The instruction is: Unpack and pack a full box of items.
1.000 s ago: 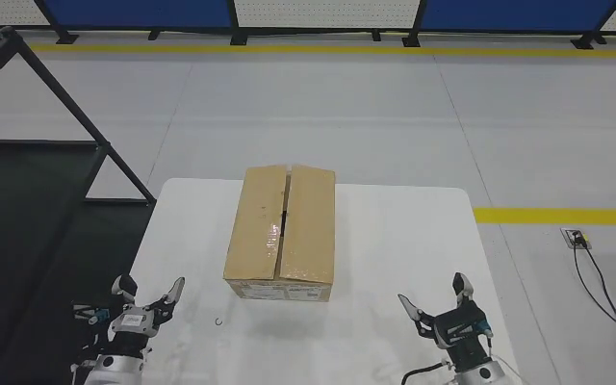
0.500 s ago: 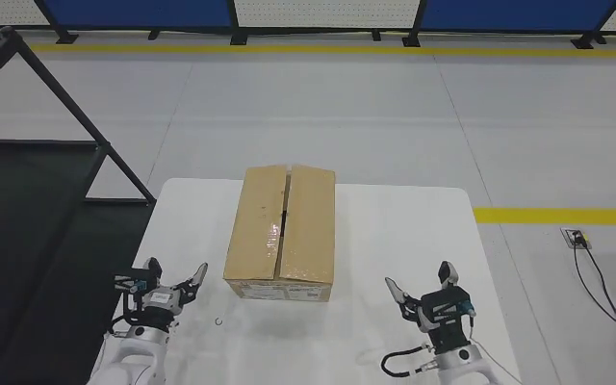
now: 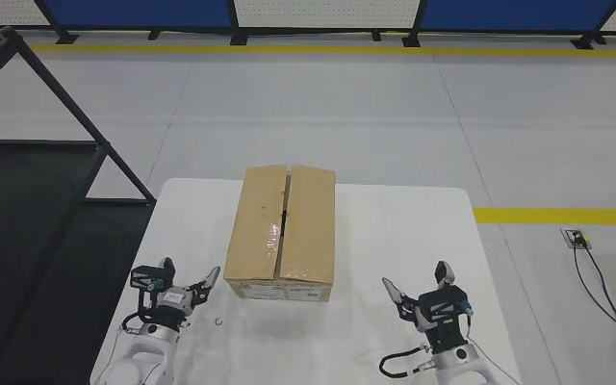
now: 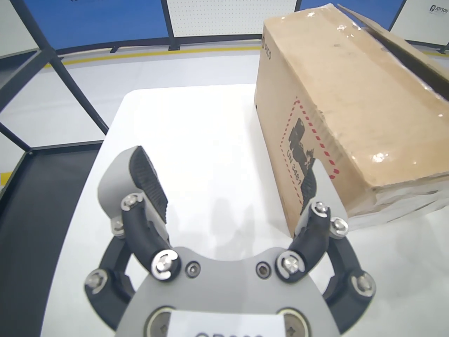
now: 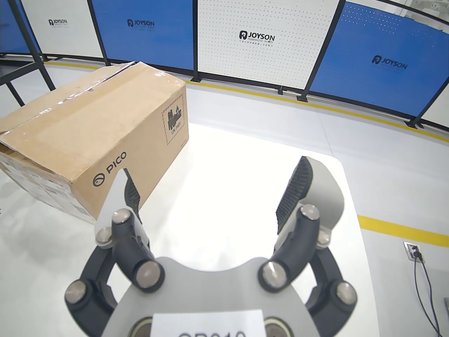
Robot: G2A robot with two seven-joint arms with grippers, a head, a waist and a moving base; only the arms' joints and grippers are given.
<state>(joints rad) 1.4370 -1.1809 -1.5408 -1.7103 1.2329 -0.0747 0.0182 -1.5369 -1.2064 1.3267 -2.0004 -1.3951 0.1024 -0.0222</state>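
Starting at my left: the left gripper (image 3: 190, 272) sits low over the near left corner of the white table (image 3: 404, 231), fingers spread wide with nothing between them. In its wrist view the left gripper (image 4: 228, 166) has one pad close to the box's side wall, though I can't tell if it touches. A tiny dark bit (image 3: 220, 321) lies on the table just beside that gripper; it's too small to tell what it is.

Centre now: the cardboard box (image 3: 281, 231) stands on the middle of the table, long axis pointing away from me, its two top flaps folded down and meeting at a seam along the top. One flap edge looks slightly lifted, going by both wrist views.

Over to my right: the right gripper (image 3: 414, 279) hangs above the near right part of the table, well apart from the box, fingers apart and empty.

My read: we're at the very start, nothing unpacked. Next I'd want each gripper brought to the seam, a fingertip slipped under a flap edge, and the flaps folded outward. The risk is shoving the box instead of lifting the flaps.
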